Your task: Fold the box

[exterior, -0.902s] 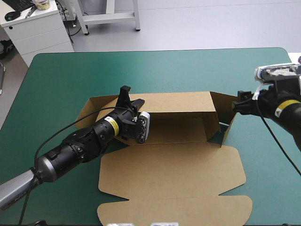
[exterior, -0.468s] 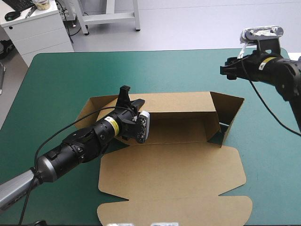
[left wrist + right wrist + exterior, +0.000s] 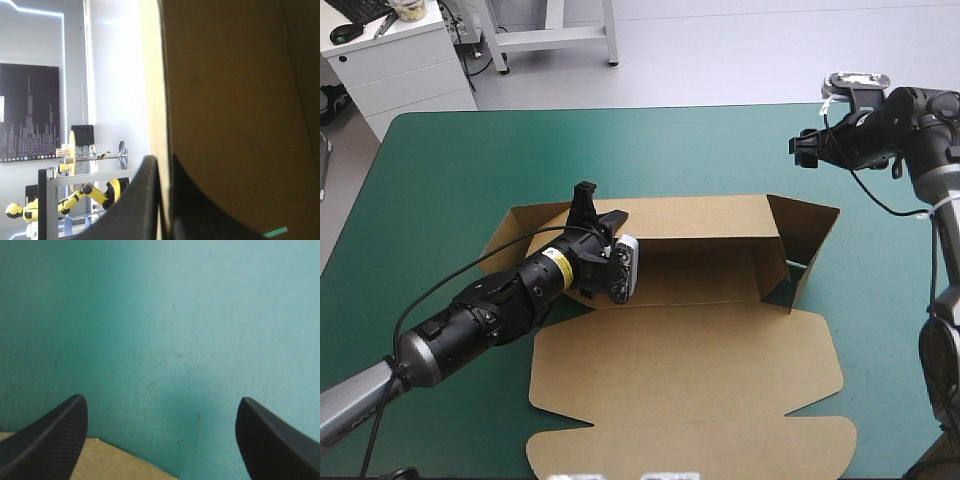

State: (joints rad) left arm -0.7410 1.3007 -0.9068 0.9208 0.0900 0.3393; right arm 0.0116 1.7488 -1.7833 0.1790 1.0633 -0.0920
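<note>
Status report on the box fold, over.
Left gripper shut on raised back wall of the brown cardboard box. Right gripper open, clear of it, over teal-green table cover. Lid panel flat. Nothing in the way.

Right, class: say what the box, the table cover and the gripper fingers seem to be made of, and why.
Box: brown board, matt, thin cut edge. Table cover: teal-green, matt, faintly scuffed; perhaps rubber or vinyl. Right gripper fingers: black, finely dotted weave texture; possibly carbon fibre or plastic.
</note>
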